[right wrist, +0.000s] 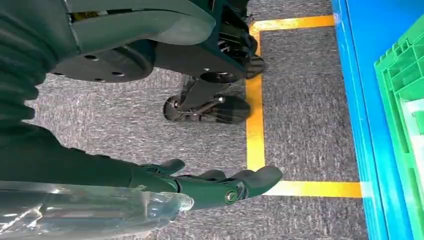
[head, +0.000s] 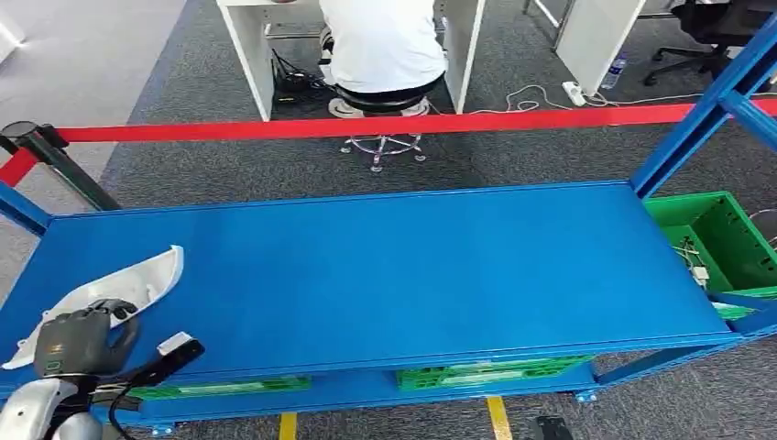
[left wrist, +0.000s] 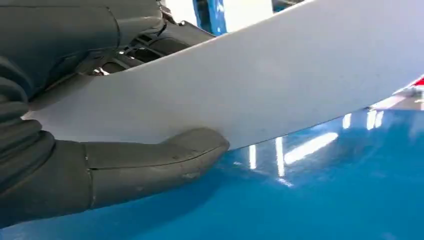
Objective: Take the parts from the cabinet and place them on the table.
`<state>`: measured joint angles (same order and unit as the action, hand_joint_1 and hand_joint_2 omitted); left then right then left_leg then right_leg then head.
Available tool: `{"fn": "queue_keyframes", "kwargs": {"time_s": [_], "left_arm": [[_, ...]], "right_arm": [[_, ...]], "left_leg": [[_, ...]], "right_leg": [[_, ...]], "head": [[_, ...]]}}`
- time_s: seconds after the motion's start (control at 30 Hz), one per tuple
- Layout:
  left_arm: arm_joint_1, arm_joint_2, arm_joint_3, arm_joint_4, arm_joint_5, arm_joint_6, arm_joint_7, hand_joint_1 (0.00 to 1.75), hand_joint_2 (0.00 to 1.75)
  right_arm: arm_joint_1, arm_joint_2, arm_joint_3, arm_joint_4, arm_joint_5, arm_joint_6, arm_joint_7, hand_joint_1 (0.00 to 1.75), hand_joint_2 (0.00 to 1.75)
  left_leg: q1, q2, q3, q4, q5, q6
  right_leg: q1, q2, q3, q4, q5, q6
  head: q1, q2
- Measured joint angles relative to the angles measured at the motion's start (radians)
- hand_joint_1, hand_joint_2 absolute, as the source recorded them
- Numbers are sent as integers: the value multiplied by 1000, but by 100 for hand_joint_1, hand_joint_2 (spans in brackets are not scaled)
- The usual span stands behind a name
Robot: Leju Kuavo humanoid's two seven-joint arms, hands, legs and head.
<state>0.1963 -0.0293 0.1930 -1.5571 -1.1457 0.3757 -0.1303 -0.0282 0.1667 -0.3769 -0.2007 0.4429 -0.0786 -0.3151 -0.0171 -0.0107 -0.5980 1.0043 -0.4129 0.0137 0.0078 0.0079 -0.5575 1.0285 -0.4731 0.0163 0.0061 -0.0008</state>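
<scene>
The left hand [head: 82, 335] is gripping the white part [head: 137, 280] at the blue table's [head: 412, 266] near left corner, seemingly picking it up; next, lifting; the right hand [right wrist: 210, 185] is hanging open.

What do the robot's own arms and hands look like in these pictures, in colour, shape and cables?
The left hand is dark grey with a small yellow marking on its back, on a silver arm with black cables looping beside a black and white connector. The left wrist view shows a grey ribbed cover and a thick, rounded grey thumb. The right hand has slim dark fingers with small round pivots, behind a clear, shiny cover.
</scene>
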Motion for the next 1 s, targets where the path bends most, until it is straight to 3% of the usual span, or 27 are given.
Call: {"fn": "queue_keyframes", "kwargs": {"time_s": [0.1,0.27,0.3,0.33,0.37,0.43,0.47,0.5,0.53,0.57,0.6,0.63,0.67,0.7,0.77,0.8,0.83,0.87,0.93,0.97,1.0], "left_arm": [[38,-20,-3,-36,37,31,-62,175,175],[117,-69,-45,-149,55,103,-128,175,175],[127,-77,-58,-166,51,116,-131,175,175],[135,-84,-69,-182,47,124,-133,175,175],[141,-89,-79,-194,46,129,-133,175,175],[154,-96,-90,-209,44,131,-133,175,175],[159,-98,-95,-213,43,133,-134,175,175],[163,-100,-102,-216,42,137,-136,175,175],[167,-103,-107,-220,42,142,-139,175,175],[172,-105,-109,-225,41,148,-142,175,175],[177,-108,-114,-230,39,157,-148,175,175],[182,-110,-120,-236,40,167,-153,175,175],[188,-111,-126,-245,40,178,-157,175,175],[193,-115,-133,-252,42,192,-165,175,175],[207,-123,-146,-261,48,229,-181,175,175],[216,-127,-154,-263,51,248,-189,175,175],[226,-129,-160,-265,56,265,-196,175,175],[234,-132,-167,-267,63,282,-207,175,175],[237,-140,-181,-268,83,309,-237,175,175],[238,-149,-183,-268,96,315,-264,175,175],[241,-162,-182,-269,105,318,-294,175,175]], "right_arm": [[2,1,-1,0,-2,-22,-17,0,175],[7,8,-6,0,2,-21,-55,0,175],[7,8,-6,0,6,-12,-67,0,175],[9,8,-6,0,6,-9,-73,0,175],[10,8,-5,0,9,-5,-76,0,175],[10,8,-6,0,9,-1,-80,0,175],[12,8,-6,0,9,4,-86,0,175],[13,8,-6,0,9,5,-91,0,175],[14,8,-6,0,9,9,-96,0,175],[14,8,-8,0,9,14,-100,0,175],[12,8,-8,0,9,17,-105,0,175],[10,8,-9,0,8,16,-104,0,175],[7,13,-9,0,8,8,-103,0,175],[8,15,-10,0,10,-15,-98,0,175],[8,15,-11,0,22,-74,-80,0,175],[10,16,-12,0,28,-105,-71,0,175],[8,17,-12,0,30,-113,-67,0,175],[7,17,-15,0,30,-122,-65,0,175],[7,17,-17,0,34,-141,-64,0,175],[7,17,-18,0,40,-150,-63,0,175],[8,17,-19,0,43,-161,-61,0,175]], "left_leg": [[0,0,-1,1,-1,1],[-7,0,-2,3,2,20],[0,3,2,-17,12,24],[3,7,5,-24,17,25],[6,7,4,-26,20,29],[7,9,-3,-26,24,29],[8,10,-7,-25,26,27],[10,10,-11,-25,30,24],[13,10,-14,-24,33,19],[17,10,-18,-23,36,13],[23,10,-22,-21,40,7],[26,9,-26,-15,44,-1],[22,7,-33,-14,49,-9],[19,7,-33,-12,55,-15],[21,6,-36,-13,68,-23],[23,6,-37,-13,71,-27],[25,7,-44,-5,48,-33],[24,8,-56,34,-10,-37],[25,8,-101,181,-123,-42],[24,8,-120,259,-159,-42],[24,8,-122,300,-167,-40]], "right_leg": [[-1,0,0,-1,0,1],[-8,1,2,-8,9,18],[-4,2,2,-6,7,20],[-5,0,-11,7,-15,24],[-5,0,-24,50,-55,28],[-12,-1,-86,215,-145,38],[-14,-1,-107,276,-170,42],[-17,-1,-110,295,-167,45],[-20,-1,-89,266,-142,49],[-22,-2,-47,199,-106,53],[-27,-3,14,93,-62,59],[-33,-2,68,-3,-48,69],[-24,10,84,-13,-51,61],[-26,15,70,-8,-42,45],[-24,17,51,-3,-45,34],[-26,17,44,-3,-39,21],[-28,15,38,-5,-30,7],[-27,16,28,-5,-22,-2],[-26,18,12,-3,-1,-8],[-25,18,-3,-3,10,-9],[-24,20,-18,-2,20,-9]], "head": [[0,0],[-1,0],[-1,0],[1,0],[3,0],[3,0],[3,0],[3,0],[3,0],[3,0],[3,0],[3,0],[7,0],[2,0],[2,0],[3,0],[2,0],[-1,0],[-5,0],[-5,0],[-5,0]]}}
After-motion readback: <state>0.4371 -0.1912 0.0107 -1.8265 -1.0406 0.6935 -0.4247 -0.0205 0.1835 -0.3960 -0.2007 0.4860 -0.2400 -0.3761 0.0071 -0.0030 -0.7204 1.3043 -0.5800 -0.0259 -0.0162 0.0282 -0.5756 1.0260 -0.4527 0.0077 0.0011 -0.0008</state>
